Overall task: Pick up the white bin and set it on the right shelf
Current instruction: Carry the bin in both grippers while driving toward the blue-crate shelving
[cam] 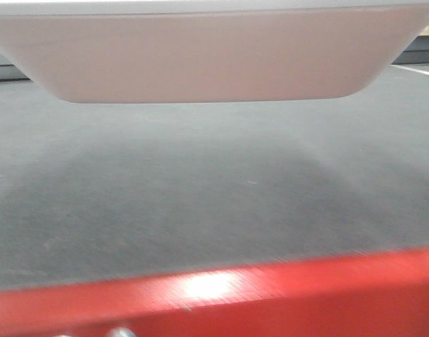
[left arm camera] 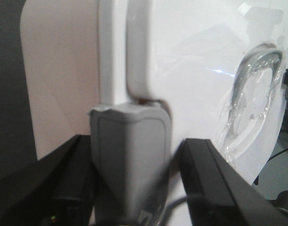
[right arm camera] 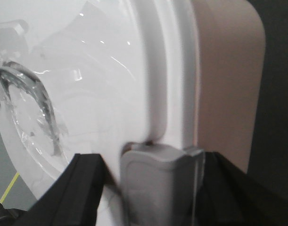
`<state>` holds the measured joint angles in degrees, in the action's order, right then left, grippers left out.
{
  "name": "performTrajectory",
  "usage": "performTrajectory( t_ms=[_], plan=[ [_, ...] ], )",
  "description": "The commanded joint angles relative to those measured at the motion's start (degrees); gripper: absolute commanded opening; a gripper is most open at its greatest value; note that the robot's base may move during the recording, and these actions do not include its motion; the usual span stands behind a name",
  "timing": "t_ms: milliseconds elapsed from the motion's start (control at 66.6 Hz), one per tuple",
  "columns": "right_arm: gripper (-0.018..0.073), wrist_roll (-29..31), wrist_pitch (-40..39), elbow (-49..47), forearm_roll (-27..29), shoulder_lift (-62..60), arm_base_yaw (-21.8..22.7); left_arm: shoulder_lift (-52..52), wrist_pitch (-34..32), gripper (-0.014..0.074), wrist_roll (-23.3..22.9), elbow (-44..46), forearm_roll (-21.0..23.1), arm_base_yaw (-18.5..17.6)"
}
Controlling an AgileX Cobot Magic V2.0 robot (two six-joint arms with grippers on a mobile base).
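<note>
Left gripper: black fingers clamped either side of a grey latch
Right gripper: clamped likewise on a second grey latch
White bin: held aloft, spanning left to right, clear of the dark grey surface
Red bar: along the near edge

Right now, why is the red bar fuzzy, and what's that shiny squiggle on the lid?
Front view: the red bar is close, so it blurs, with white glare. Left wrist view: a reflection makes a curved streak on the glossy lid of the white bin. Right wrist view: the same.
</note>
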<state>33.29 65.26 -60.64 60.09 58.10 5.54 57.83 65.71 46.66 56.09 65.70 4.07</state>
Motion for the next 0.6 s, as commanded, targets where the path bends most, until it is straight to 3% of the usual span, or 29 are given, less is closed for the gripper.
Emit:
performTrajectory(
  t_ms=[0,586],
  plan=[
    [0.0452,-0.2,7.3,-2.2,12.9,-1.1,-1.0,-1.2,6.0,0.023,1.7,2.2,10.9,-1.1],
    [0.0452,-0.2,7.3,-2.2,12.9,-1.1,-1.0,-1.6,6.0,0.023,1.7,2.2,10.9,-1.1]
  ],
)
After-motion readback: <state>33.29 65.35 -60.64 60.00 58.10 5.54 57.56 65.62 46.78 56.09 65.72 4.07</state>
